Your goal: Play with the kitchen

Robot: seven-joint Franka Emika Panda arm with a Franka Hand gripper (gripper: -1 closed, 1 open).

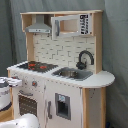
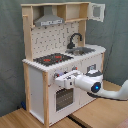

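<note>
The kitchen [image 1: 98,80] is a white and light-wood toy unit that fills both exterior views. It has a black-red hob [image 1: 35,65], a silver sink [image 1: 73,73], a black faucet [image 1: 85,59] and a grey hood [image 1: 39,25]. In the second exterior view, the kitchen [image 2: 35,92] has my white arm reaching in from the right. My gripper [image 2: 62,80] sits against the front panel, just above the oven door [image 2: 63,98] and below the hob [image 2: 52,59]. In the first exterior view only white arm parts [image 1: 22,121] show at the bottom left.
A grey curtain [image 2: 10,50] hangs behind the kitchen. The unit stands on a wooden surface [image 2: 100,114]. An upper cabinet door [image 2: 97,11] stands open at the top right in the second exterior view. A microwave-like cabinet [image 1: 70,25] sits beside the hood.
</note>
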